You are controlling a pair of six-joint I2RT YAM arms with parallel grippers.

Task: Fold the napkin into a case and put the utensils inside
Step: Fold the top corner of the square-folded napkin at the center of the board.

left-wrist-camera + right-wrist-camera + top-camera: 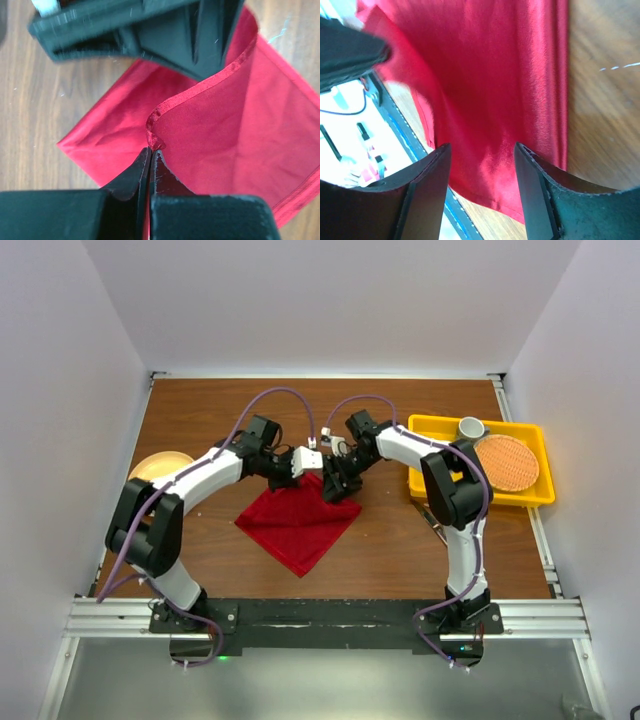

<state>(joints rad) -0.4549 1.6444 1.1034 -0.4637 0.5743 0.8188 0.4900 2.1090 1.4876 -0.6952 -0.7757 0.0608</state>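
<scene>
Cloth filled both wrist views: a deep-red soft fabric napkin [298, 525], smooth and faintly glossy, with a fine weave and a narrow stitched hem along its edges. From above it lay as a rough diamond on the brown wood-grain bench [200, 410], its far corner under the two grippers and its near corner pointing back toward the arm bases.

The left gripper [151, 150] was closed, its black fingers pressed together on the hemmed edge of the napkin. From that pinch the hem rose and curled away in a loose S-shaped fold, and a second layer of the same cloth lay flat on the bench below it.

The right gripper [482, 147] was open, its two dark, blunt fingers standing apart. The napkin showed between and beyond them, rippled into soft lengthwise creases, with bare wood just off its hemmed side.

Well out to the right gripper's right sat a bright yellow rectangular plastic tray [430, 425] holding a round orange woven mat [507, 462] and a small pale cup [472, 427]. Beyond the left gripper's left lay a round tan plate [150, 468].
</scene>
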